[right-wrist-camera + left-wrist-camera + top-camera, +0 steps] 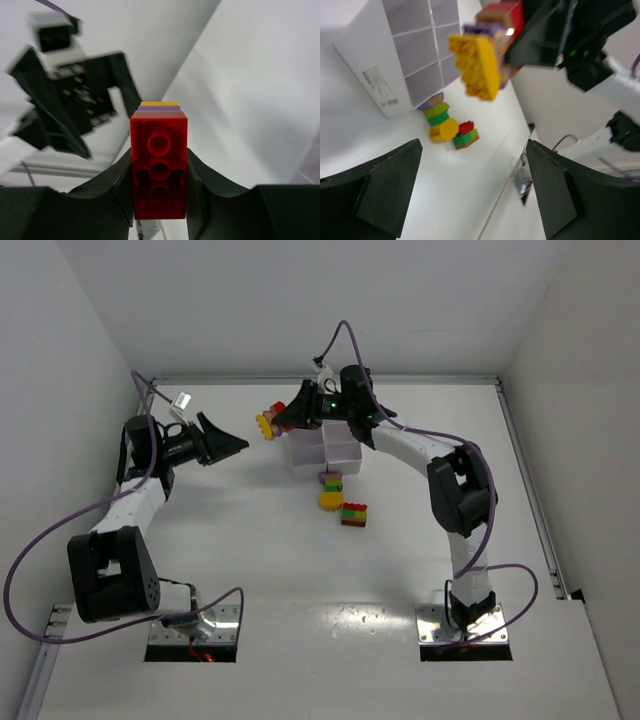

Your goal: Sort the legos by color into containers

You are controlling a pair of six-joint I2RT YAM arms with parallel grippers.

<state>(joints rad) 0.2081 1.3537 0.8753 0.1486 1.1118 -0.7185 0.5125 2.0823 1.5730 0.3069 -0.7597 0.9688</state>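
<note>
My right gripper (pixel 159 175) is shut on a stacked clump of legos (pixel 159 150), with a red brick between the pads and purple and yellow layers beyond it. From above, this clump (pixel 268 423) hangs in the air left of the white containers tray (pixel 305 468), at my right gripper (pixel 288 417). My left gripper (pixel 228 448) is open and empty, pointing at the clump from a short way to its left. In the left wrist view the yellow face of the clump (pixel 477 65) shows above my open left gripper (pixel 473 150).
Two more lego clumps lie on the table just in front of the tray: a purple, lime and yellow one (pixel 331 488) and a red, green and orange one (pixel 354 513). White walls close in the table at the back and on both sides.
</note>
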